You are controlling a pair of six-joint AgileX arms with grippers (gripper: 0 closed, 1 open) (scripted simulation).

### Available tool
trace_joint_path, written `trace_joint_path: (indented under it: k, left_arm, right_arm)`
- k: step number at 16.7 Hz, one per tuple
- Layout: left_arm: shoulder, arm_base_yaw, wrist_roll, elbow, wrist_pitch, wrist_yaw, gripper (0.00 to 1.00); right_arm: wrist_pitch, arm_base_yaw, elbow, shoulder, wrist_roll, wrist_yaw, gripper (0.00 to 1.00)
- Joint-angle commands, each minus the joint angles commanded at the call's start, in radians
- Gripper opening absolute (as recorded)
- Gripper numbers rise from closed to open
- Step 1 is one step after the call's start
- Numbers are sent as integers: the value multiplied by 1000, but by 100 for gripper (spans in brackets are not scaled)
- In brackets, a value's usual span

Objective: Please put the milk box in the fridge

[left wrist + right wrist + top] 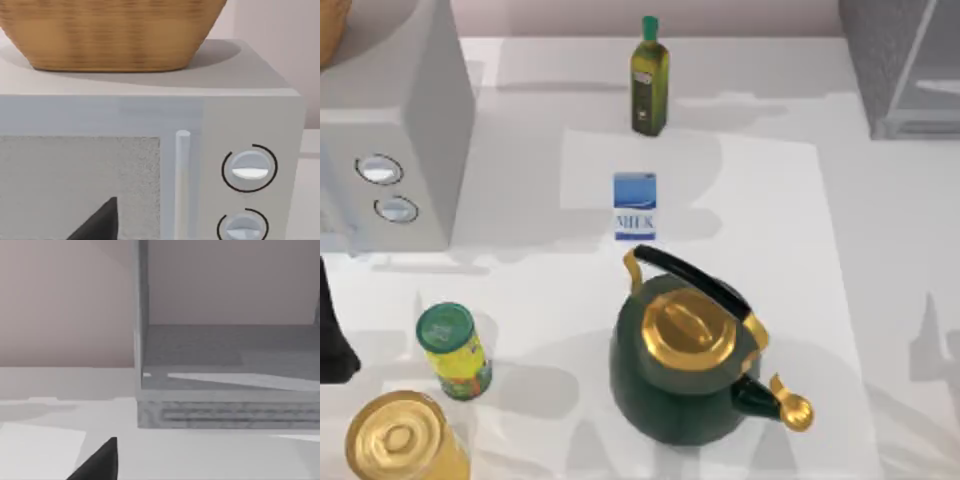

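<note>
One milk box (pixel 635 205) upright mid-table, fridge (pixel 905 65) far right, jaws' state cannot be told.

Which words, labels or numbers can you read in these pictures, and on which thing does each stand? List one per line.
"MILK", in blue letters on the front of the milk box.
Olive oil bottle: has a label, too small to read.
Green-lidded can: colourful wrapper, no print readable.
Grey box with two dials: no readable marks by the dials.
</note>
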Motion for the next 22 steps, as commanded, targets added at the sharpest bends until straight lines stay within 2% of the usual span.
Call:
trace_joint_path:
  k: [4,9,13,22]
  left_arm:
    - [0,0,0,0,0,0,100]
    - [0,0,0,0,0,0,100]
    - [0,0,0,0,0,0,100]
    - [0,0,0,0,0,0,100]
  right_arm:
    - [-8,17,30,31,13,7,100]
    - [-71,135,275,292,110,67,100]
    - [-155,278,581,672,225,149,100]
    - [-365,618,1315,1722,514,346,100]
